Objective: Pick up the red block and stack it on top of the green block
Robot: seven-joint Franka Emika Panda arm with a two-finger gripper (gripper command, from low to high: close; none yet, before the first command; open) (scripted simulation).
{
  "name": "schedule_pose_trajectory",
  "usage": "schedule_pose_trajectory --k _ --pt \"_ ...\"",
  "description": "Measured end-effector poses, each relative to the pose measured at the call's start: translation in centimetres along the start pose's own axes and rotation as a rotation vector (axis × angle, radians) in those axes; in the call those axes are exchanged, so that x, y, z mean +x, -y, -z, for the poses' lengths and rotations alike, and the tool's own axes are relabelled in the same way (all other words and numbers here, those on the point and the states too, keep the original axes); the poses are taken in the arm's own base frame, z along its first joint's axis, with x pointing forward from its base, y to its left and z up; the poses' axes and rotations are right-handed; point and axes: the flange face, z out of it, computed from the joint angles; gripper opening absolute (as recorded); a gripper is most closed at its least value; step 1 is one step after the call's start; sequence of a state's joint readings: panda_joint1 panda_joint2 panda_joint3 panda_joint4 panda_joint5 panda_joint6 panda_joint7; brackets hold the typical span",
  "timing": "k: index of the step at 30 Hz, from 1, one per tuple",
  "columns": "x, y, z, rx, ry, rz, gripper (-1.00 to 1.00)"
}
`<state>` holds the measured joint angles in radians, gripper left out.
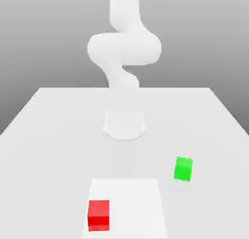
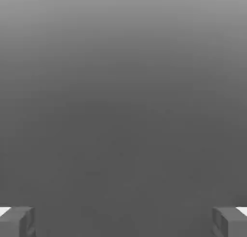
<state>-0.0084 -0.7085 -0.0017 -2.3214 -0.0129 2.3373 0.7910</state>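
The red block [image 1: 98, 215] rests on the bench [image 1: 48, 136] at the near edge of the scene, on a brighter white square patch [image 1: 131, 199] of the surface, in that patch's near corner toward the exterior view's left. The block sits flat, with nothing touching it. The green block [image 1: 183, 168] stands farther back than the red block and toward the exterior view's right of it, just outside the far corner of the white patch, also flat on the bench and well apart from the red block. Beyond both blocks, the arm's round white base [image 1: 124, 125] is seated on the bench, farther back than the red block and slightly to the exterior view's right of it. The arm [image 1: 124, 48] rises from this base. In the hand view, the pincer [image 2: 123, 221] has its two grey fingertips [image 2: 17, 221] set wide apart, with nothing between them against a plain grey background.
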Motion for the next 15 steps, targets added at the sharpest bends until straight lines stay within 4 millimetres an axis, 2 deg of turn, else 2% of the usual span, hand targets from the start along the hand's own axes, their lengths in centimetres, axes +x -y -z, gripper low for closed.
schedule_pose_trajectory --k 3,7,11,15 --pt "-0.1 -1.0 -6.5 -0.077 0.056 0.012 0.00" --pt "-1.0 -3.2 -14.4 -0.171 0.133 0.025 0.00" --pt "-2.7 -6.3 -21.7 -0.257 0.216 0.036 0.00" --pt "-5.2 -10.3 -28.3 -0.337 0.305 0.044 0.00"
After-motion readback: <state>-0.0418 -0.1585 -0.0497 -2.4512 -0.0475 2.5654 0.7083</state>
